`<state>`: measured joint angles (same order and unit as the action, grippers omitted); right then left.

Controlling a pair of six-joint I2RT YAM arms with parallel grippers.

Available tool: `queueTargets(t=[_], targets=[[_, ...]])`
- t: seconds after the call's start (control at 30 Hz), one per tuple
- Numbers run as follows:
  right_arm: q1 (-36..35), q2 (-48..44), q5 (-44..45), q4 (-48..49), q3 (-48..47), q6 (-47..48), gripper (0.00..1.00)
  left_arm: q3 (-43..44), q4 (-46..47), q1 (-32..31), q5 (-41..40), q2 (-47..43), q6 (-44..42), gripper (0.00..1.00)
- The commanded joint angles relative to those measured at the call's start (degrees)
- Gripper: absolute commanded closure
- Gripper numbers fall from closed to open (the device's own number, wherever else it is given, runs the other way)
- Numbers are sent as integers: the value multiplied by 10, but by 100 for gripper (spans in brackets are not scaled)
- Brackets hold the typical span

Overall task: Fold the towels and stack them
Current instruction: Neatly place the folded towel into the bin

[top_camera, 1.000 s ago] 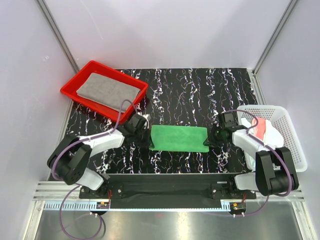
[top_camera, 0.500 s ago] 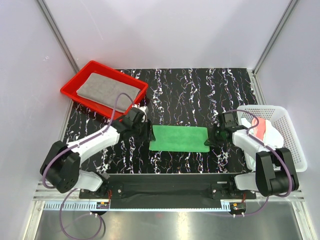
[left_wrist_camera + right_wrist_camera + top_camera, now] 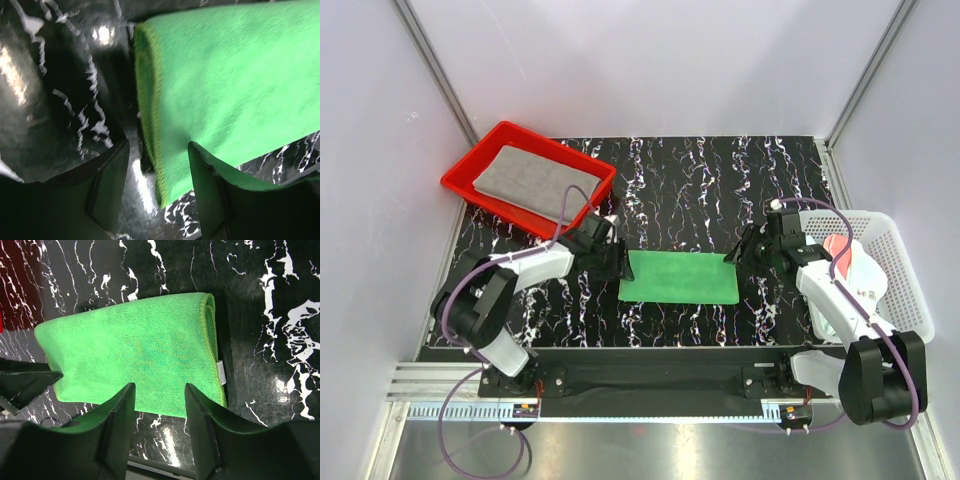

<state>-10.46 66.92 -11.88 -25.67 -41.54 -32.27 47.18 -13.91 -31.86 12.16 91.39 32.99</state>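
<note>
While the green towel [image 3: 680,277] lies with its long axis left-to-right, left fingers [image 3: 107,192] and right fingers [image 3: 117,425] stand apart, empty.

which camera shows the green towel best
Right wrist: the green towel lies mid-frame, nearly whole, with its folded edge and hem clear; only its near edge sits behind the right claw. Top external shows it whole but small. Left wrist shows just one end, close up.

Four towels are in view: one grey towel [image 3: 535,180], one green towel [image 3: 680,277], one white towel [image 3: 868,263], one salmon-pink towel [image 3: 837,248]. One red tray [image 3: 460,185], one white basket [image 3: 912,295]. Two pincers: left pincer [image 3: 617,262], right pincer [image 3: 738,250].
</note>
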Motion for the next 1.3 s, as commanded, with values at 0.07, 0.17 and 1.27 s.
queueTargets(t=[0.07,0.17,1.27], targets=[[-3,-16,5,-7,-14,17,50,5,65,0,40,40,1,44],[-3,-14,5,-3,-12,17,50,8,61,-2,41,53,7,45],[-3,7,-10,37,-18,33,50,348,-278,74,-372,24,-311,100]])
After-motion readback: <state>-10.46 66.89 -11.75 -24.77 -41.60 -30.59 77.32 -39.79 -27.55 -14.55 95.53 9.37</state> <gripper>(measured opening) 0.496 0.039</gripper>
